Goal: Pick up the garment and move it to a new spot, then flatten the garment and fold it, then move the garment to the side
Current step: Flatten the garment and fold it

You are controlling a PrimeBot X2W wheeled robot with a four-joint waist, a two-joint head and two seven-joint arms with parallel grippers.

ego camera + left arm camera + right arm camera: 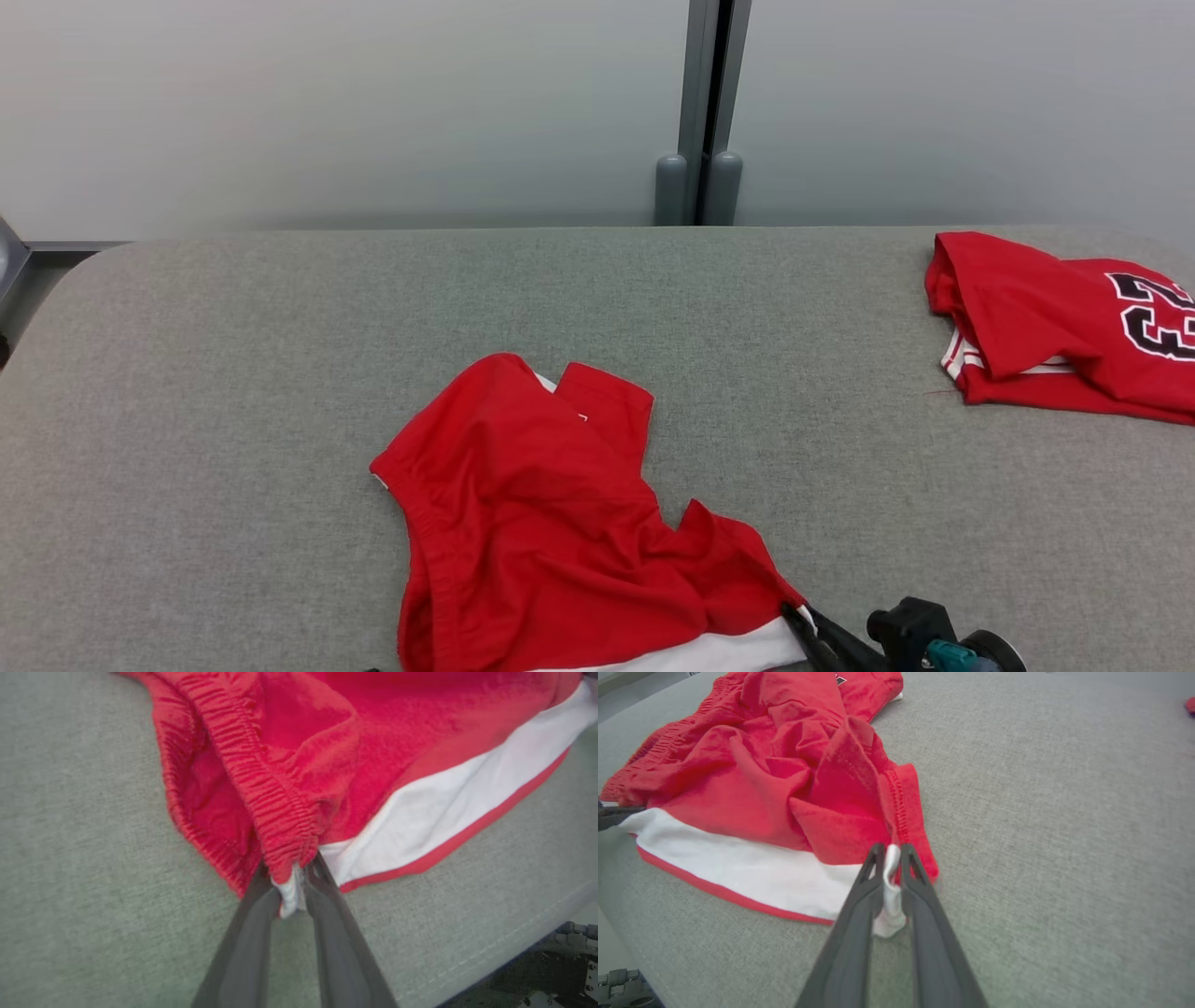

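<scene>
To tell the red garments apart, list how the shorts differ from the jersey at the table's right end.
The shorts lie crumpled near the front edge; the jersey lies loosely folded at the far right. The shorts show an elastic waistband and a broad white band; the jersey bears black numerals. The left gripper and right gripper pinch the shorts; the jersey lies untouched. Both are red with white trim, on the grey table.

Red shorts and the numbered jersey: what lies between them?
Nothing: the head view shows bare grey tabletop between the red shorts and the numbered jersey.
</scene>
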